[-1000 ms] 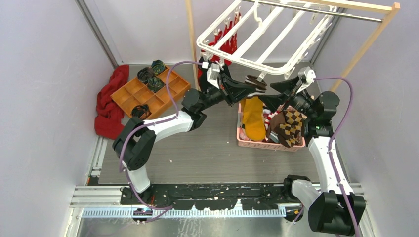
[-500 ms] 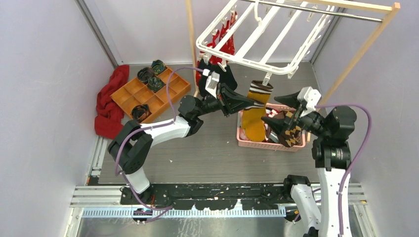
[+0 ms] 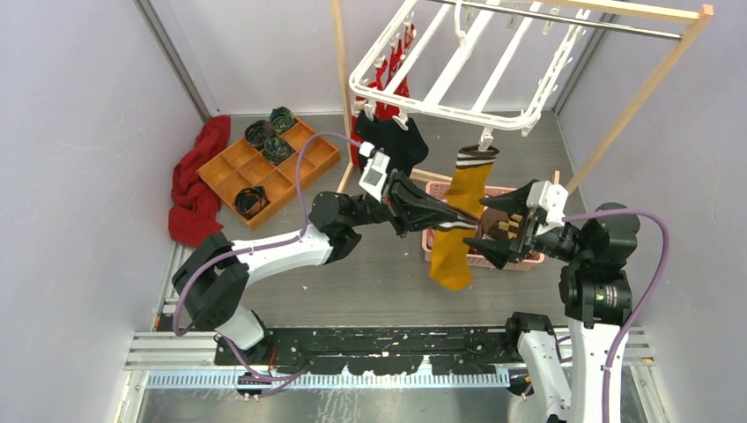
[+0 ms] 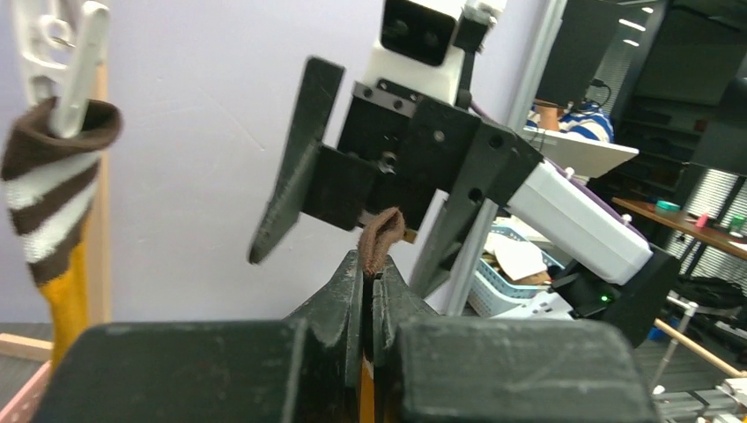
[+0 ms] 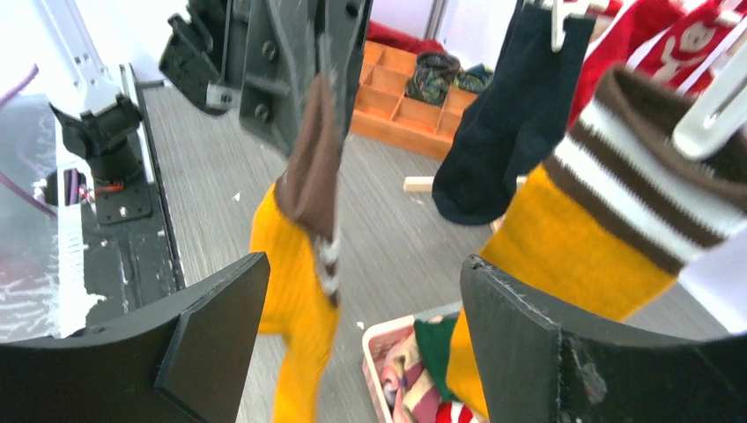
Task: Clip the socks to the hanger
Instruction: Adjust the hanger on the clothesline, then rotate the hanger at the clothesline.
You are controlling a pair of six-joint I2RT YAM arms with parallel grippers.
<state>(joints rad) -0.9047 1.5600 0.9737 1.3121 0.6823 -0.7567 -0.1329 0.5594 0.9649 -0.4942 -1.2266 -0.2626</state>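
Over the middle of the counter [image 3: 352, 273], the left end effector [image 3: 456, 216] is pinched flat on the brown cuff of a mustard sock [image 3: 451, 262]. The soft knit dangles limp from those dark fingers, its toe hanging low in front of the pink basket [image 3: 438, 188]. From the left wrist, the cuff pokes up as a little folded brown loop, right at the closed tips.

Facing it is the right end effector [image 3: 495, 227], black wedge-shaped fingers spread wide and gripping nothing. Its own camera looks between the two blades at the cuff, and I can't tell whether they touch it.

Up above, the hanger [image 3: 440, 70] is a white plastic frame of rounded bars, tilted, hooked on a metal rod [image 3: 564, 19] under a wooden rack [image 3: 652, 84]. Its twin sock [image 3: 471, 181] is clipped there already, a white peg biting the ribbed brown-and-cream striped cuff. A black sock [image 3: 396, 141] hangs just to its left, with red socks [image 3: 388, 75] farther back along the same edge.

Far left sits an orange divided tray [image 3: 273, 163] with dark rolled bundles in it, beside a crumpled red cloth [image 3: 198, 181].
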